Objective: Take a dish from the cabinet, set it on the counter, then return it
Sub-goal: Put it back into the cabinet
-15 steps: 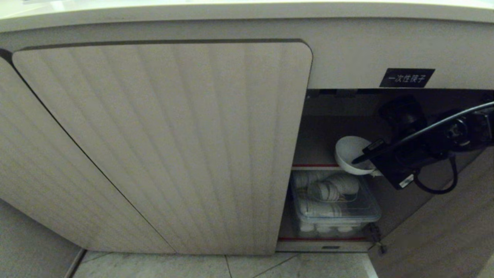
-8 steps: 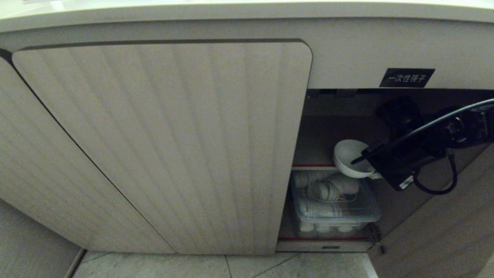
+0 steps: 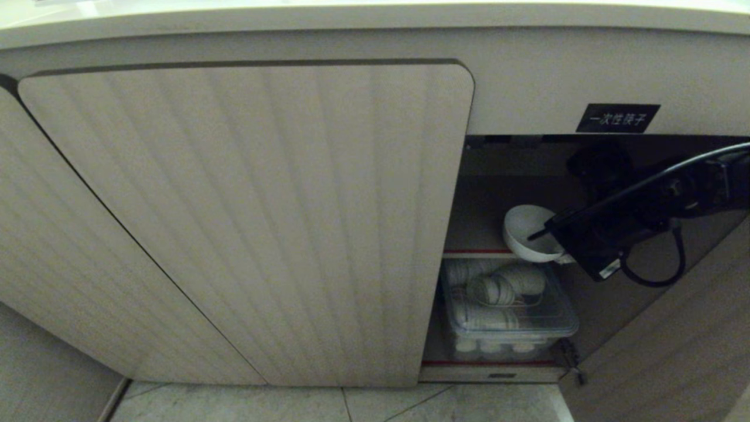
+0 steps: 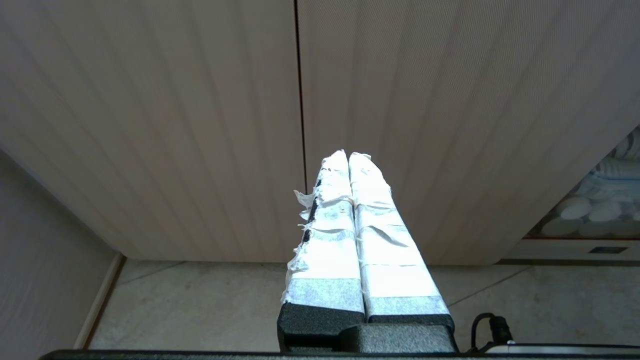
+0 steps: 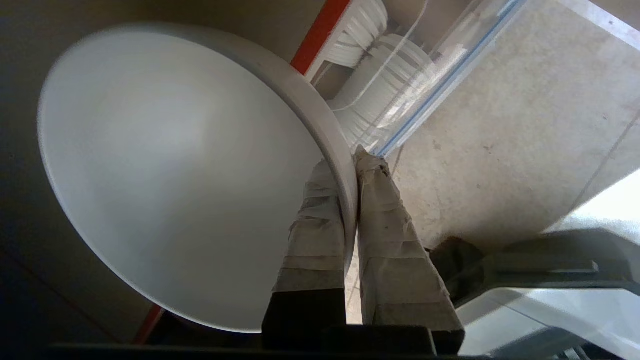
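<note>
Dish (image 5: 165, 170) rim pinched between right gripper (image 5: 350, 165) jaws — at the cabinet (image 3: 246, 223) shelf edge.

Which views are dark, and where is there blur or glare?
Head view: the open cabinet interior is shadowed, the right gripper almost a silhouette. Right wrist view: the dish has a slightly blurred rim. Left wrist view: the left gripper tape glares white.
</note>
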Motion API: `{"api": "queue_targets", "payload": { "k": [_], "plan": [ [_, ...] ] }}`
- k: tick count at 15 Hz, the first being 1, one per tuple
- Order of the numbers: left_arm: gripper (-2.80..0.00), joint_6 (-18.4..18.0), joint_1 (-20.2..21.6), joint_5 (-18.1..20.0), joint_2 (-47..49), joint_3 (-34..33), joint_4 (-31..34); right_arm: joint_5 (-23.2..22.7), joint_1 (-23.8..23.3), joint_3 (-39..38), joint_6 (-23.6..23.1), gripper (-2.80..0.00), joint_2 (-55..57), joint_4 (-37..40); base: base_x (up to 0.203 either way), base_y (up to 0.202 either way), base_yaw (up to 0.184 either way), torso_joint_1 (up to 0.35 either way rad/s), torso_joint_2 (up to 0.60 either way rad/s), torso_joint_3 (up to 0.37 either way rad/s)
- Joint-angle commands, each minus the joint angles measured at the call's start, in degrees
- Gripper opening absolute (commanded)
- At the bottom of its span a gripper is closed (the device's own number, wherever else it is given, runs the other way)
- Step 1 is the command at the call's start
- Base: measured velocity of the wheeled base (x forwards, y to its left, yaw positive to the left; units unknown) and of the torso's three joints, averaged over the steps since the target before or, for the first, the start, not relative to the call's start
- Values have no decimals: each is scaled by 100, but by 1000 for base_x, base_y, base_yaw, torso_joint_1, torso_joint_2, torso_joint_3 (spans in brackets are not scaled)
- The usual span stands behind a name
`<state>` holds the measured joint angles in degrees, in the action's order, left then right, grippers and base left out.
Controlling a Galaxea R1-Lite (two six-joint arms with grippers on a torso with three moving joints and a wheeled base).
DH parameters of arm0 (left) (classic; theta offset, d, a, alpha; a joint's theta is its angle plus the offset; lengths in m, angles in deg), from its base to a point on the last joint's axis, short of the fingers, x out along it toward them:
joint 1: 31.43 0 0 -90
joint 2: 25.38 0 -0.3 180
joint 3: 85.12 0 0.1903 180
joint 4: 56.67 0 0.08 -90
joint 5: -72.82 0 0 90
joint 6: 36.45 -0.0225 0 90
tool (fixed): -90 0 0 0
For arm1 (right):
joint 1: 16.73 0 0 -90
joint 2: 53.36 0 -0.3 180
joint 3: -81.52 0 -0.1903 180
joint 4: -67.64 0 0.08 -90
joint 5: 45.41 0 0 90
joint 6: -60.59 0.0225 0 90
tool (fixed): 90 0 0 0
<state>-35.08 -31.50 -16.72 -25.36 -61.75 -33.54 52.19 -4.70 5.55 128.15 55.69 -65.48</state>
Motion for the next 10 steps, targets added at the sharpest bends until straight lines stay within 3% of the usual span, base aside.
{"api": "queue_targets", "payload": {
  "k": [1, 7, 10],
  "plan": [
    [-280, 3, -1, -2, -2, 0, -3, 5, 1, 203, 41, -280, 127, 98, 0, 0, 0, 0, 0, 0],
    [-280, 3, -1, -2, -2, 3, -3, 84, -8, 206, 65, -280, 278, 91, 0, 0, 0, 0, 0, 0],
    [-280, 3, 4, -2, -2, 3, -3, 377, 1, 239, 287, -280, 386, -87, 0, 0, 0, 0, 0, 0]
  ]
}}
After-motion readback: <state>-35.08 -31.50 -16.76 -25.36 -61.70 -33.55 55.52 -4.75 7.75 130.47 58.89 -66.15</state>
